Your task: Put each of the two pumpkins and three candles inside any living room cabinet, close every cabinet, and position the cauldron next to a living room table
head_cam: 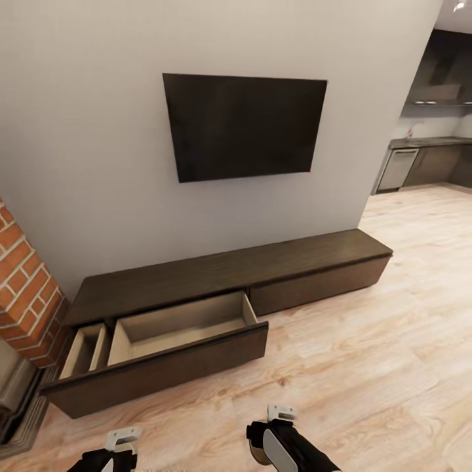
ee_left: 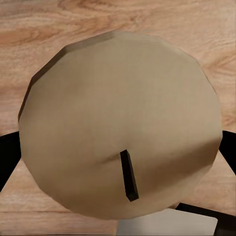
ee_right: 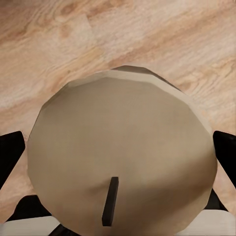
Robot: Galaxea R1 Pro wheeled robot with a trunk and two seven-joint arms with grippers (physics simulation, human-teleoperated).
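In the left wrist view a stubby beige candle with a black wick sits between the black fingers of my left gripper, which is shut on it. My right gripper is shut on a second beige candle. Both grippers hang low over the wood floor, left gripper and right gripper, just in front of the long dark-brown cabinet. Its left drawer is pulled open and shows a bare pale inside. The pumpkins, cauldron and table are out of view.
A black TV hangs on the white wall above the cabinet. A brick fireplace stands at the left, close to the open drawer's front panel. Wood floor stretches right toward the dark kitchen units.
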